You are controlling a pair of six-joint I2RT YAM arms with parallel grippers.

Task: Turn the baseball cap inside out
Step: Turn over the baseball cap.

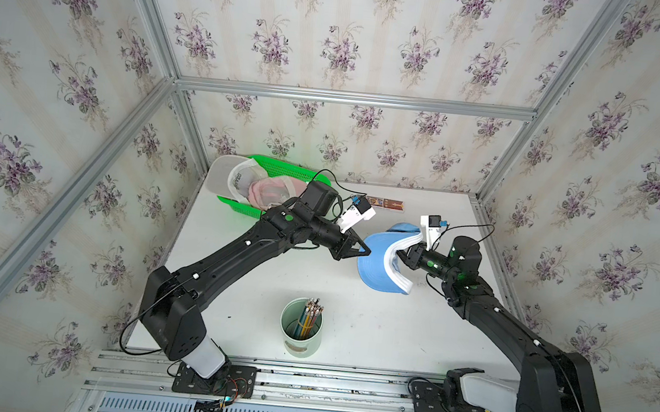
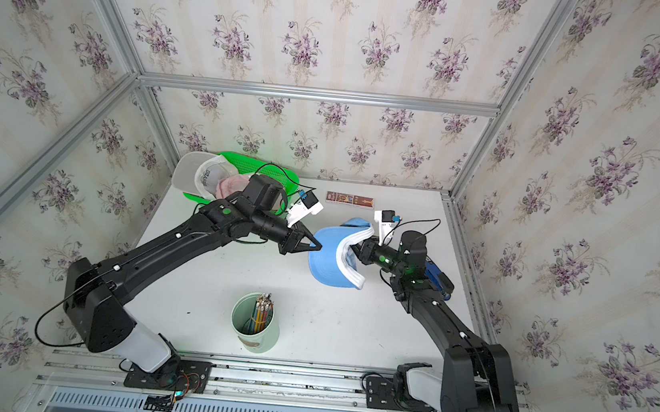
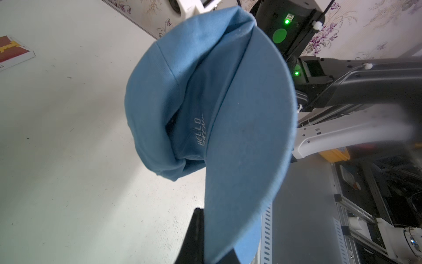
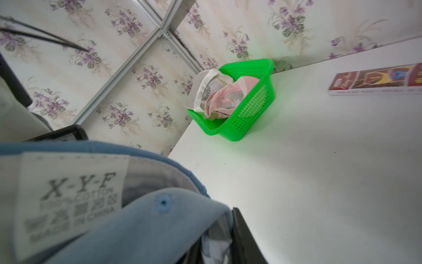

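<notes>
The blue fabric baseball cap (image 3: 159, 96) is carrying white stitched lettering (image 3: 201, 132) just beside the brim: one line is reading "HELLO", while the second is running into a fold, showing only something like "KEN". Inside the same cap, a white woven care tag (image 4: 70, 194) is showing "X-Y-F" in large italics, then "100% COTTON", a row of washing symbols, and "MADE IN CHINA". In the green perforated plastic basket (image 4: 255, 109), the inner band of the white fabric cap (image 1: 219, 174) is bearing dark letters (image 1: 241, 182) beginning "DRA", the rest being unclear. The flat reddish-brown printed box (image 4: 374, 80) is displaying print too small to read
</notes>
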